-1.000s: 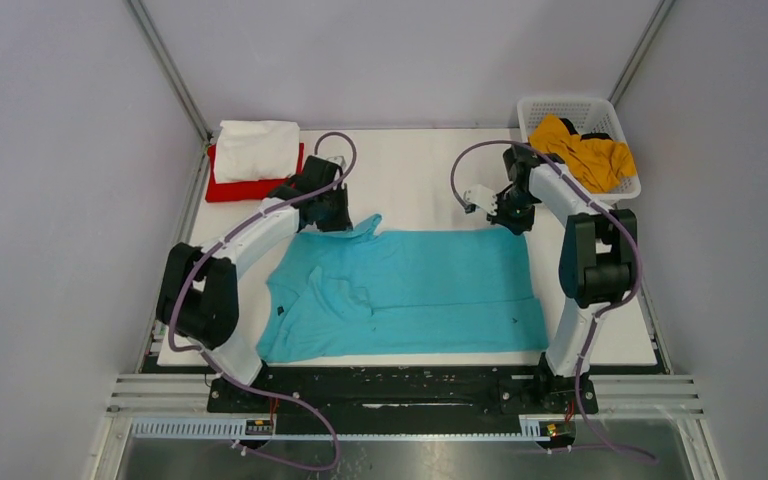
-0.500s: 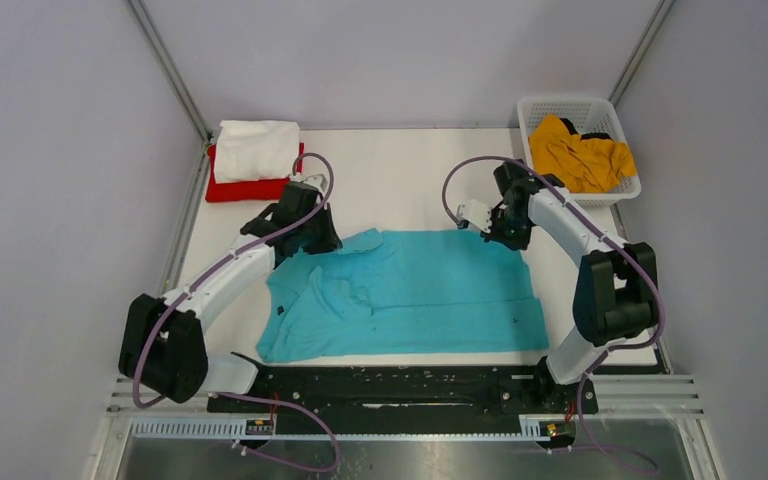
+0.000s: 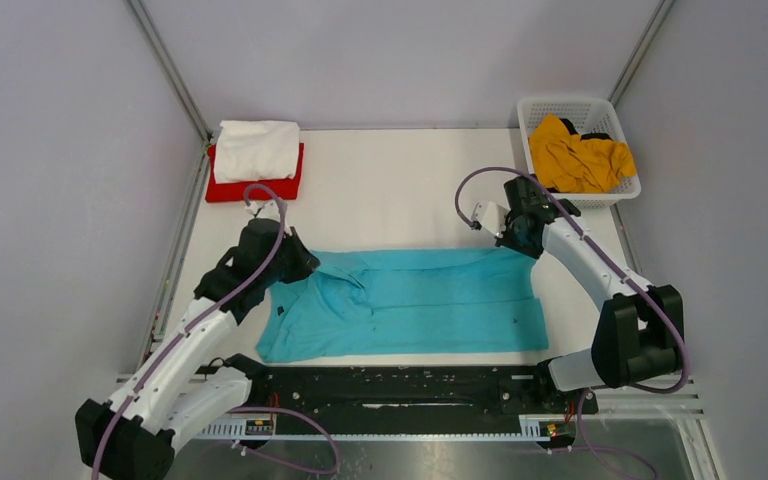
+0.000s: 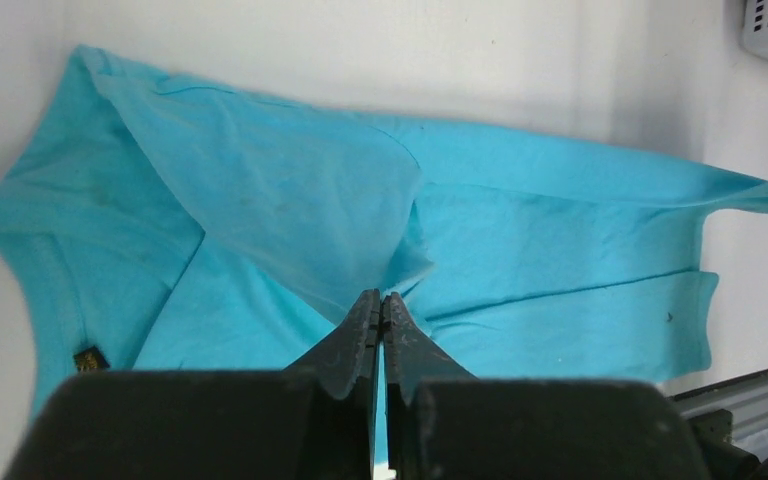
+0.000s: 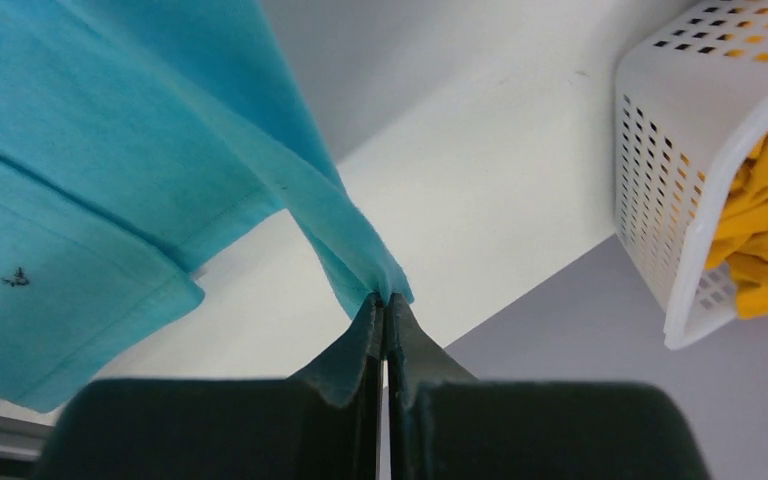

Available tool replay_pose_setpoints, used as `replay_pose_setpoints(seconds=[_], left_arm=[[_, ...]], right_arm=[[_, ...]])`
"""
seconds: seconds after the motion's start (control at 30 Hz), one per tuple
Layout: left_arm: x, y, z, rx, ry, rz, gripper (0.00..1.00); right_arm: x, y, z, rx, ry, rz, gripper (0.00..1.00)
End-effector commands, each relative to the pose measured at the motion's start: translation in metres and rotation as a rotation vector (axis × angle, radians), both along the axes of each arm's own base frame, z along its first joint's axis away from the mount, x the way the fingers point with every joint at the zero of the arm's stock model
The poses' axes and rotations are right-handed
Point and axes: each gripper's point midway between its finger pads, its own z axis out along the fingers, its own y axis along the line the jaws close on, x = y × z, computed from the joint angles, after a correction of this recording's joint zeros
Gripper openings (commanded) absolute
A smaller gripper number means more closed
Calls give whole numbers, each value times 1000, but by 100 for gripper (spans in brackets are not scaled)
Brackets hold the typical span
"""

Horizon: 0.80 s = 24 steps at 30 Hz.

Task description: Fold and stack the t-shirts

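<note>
The turquoise t-shirt [image 3: 410, 305] lies across the middle of the white table [image 3: 400, 190], its far edge lifted and drawn toward the near side. My left gripper [image 3: 298, 262] is shut on the shirt's far left corner [image 4: 400, 275]. My right gripper [image 3: 516, 240] is shut on the shirt's far right corner [image 5: 375, 275]. Both hold the cloth well above the table. The white t-shirt [image 3: 256, 150] lies folded on the folded red t-shirt [image 3: 260, 187] at the far left. The mustard yellow t-shirt [image 3: 580, 155] is crumpled in the basket.
The white lattice basket [image 3: 560, 105] stands at the far right corner and shows in the right wrist view [image 5: 680, 150]. Grey walls close in both sides. A black rail [image 3: 400, 385] runs along the near table edge.
Both grippers have pulled the shirt's far edge toward the near side, so the shirt now looks narrower front to back. The left arm has swung nearer and to the left.
</note>
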Motion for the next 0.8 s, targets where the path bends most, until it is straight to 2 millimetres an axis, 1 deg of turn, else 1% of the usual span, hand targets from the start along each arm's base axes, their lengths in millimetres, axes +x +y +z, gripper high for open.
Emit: replay_pose_setpoints(seconds=[0.0, 0.1, 0.23, 0.3, 0.37, 0.5, 0.6, 0.7, 0.77], left_arm=[[-19, 17, 4, -28, 6, 102, 0], [-35, 24, 1, -47, 27, 134, 0], [-53, 37, 11, -49, 10, 167, 0], [-59, 43, 17, -42, -4, 178, 0], [-62, 45, 18, -44, -10, 181, 0], [-71, 48, 9, -53, 24, 199, 0], [-79, 51, 5, -60, 35, 207, 0], [-88, 53, 1, -69, 46, 209, 0], [-91, 50, -4, -92, 65, 212, 0]], right_arm=[[3, -5, 18, -27, -95, -54, 0], [-1, -7, 21, -36, -113, -72, 0], [-3, -9, 24, -37, -128, -95, 0], [-3, -8, 25, -34, -138, -105, 0], [-6, -8, 25, -35, -141, -114, 0], [-16, -9, 24, -43, -132, -133, 0], [-24, -6, 20, -25, -127, -153, 0], [-35, -6, 12, -40, -118, -178, 0], [-45, -6, 4, -40, -96, -207, 0]])
